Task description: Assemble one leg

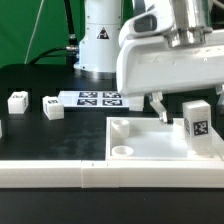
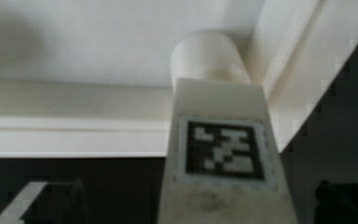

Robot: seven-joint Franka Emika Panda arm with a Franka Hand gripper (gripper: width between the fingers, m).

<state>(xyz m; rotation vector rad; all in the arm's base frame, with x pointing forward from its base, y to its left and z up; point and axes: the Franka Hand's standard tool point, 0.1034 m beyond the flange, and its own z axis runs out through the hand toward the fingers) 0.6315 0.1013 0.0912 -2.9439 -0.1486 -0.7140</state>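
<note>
The leg [image 1: 196,118], a white post with a black-and-white tag, stands upright at the front corner of the large white panel [image 1: 150,148] on the exterior view's right. My gripper [image 1: 186,103] hangs over the leg with its jaws open. One finger [image 1: 157,104] shows to the leg's left, clear of it. In the wrist view the leg [image 2: 220,150] runs down the middle between my fingertips [image 2: 23,206], which stand apart from its sides. Its far end meets a round socket [image 2: 211,60] of the panel [image 2: 69,110]. My gripper [image 2: 176,208] holds nothing.
Two more white legs [image 1: 17,100] [image 1: 52,108] lie on the black table at the exterior view's left. The marker board [image 1: 97,98] lies behind the panel. A white rail [image 1: 50,172] runs along the front. The robot base [image 1: 100,40] stands at the back.
</note>
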